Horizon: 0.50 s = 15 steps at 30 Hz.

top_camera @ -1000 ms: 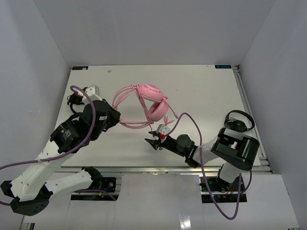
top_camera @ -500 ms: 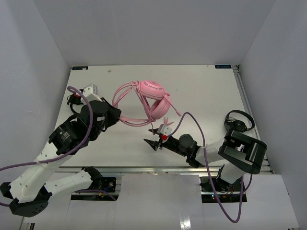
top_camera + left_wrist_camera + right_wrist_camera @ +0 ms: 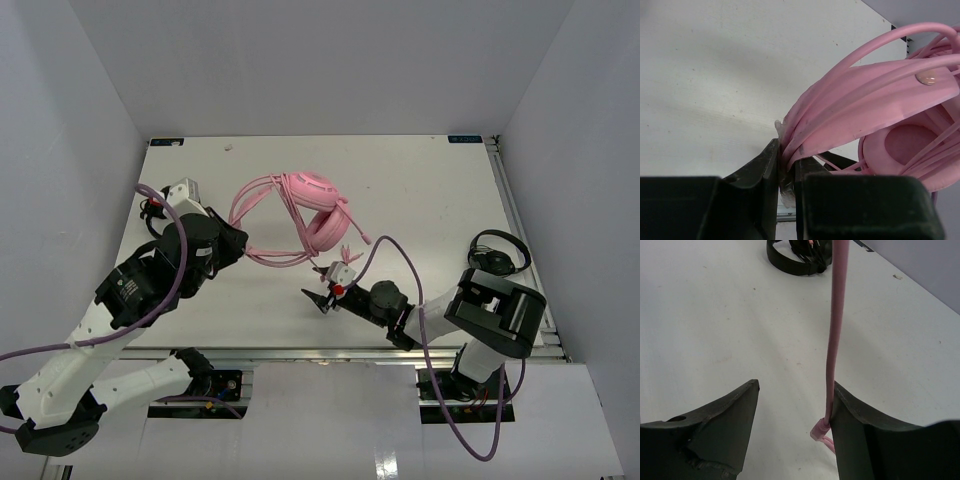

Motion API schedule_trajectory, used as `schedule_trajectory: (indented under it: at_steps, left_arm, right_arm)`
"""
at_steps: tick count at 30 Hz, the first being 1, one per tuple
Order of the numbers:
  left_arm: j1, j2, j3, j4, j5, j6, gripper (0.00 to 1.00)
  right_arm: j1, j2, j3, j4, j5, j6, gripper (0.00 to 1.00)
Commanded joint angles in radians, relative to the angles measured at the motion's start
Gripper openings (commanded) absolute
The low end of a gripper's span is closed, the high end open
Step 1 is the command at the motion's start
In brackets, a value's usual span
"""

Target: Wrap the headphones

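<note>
The pink headphones hang over the middle of the table with the thin pink cable looped around them. My left gripper is shut on the pink headband, which shows up close in the left wrist view between the jaws. My right gripper is open near the front edge. In the right wrist view a length of the cable runs along the inner face of one finger, with its plug low between the jaws, and it is not clamped.
A small black headset lies at the right edge of the white table. Another black headset lies at the left edge beside my left arm. One black headset shows far ahead in the right wrist view.
My left gripper has barely moved, and the headphones have stayed almost in place with it. The right gripper has stayed near the front edge while its elbow moved.
</note>
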Motion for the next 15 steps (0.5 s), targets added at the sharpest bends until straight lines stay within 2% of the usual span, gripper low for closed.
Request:
schedule_trajectory:
  at_steps: [1, 15]
  left_arm:
    - [0.000, -0.052, 0.046, 0.155, 0.031, -0.068, 0.00]
    - [0.001, -0.058, 0.032, 0.161, 0.035, -0.068, 0.00]
  right_arm:
    - [-0.020, 0.042, 0.001, 0.273, 0.068, -0.033, 0.64]
    - [-0.022, 0.036, 0.039, 0.261, 0.089, -0.064, 0.65]
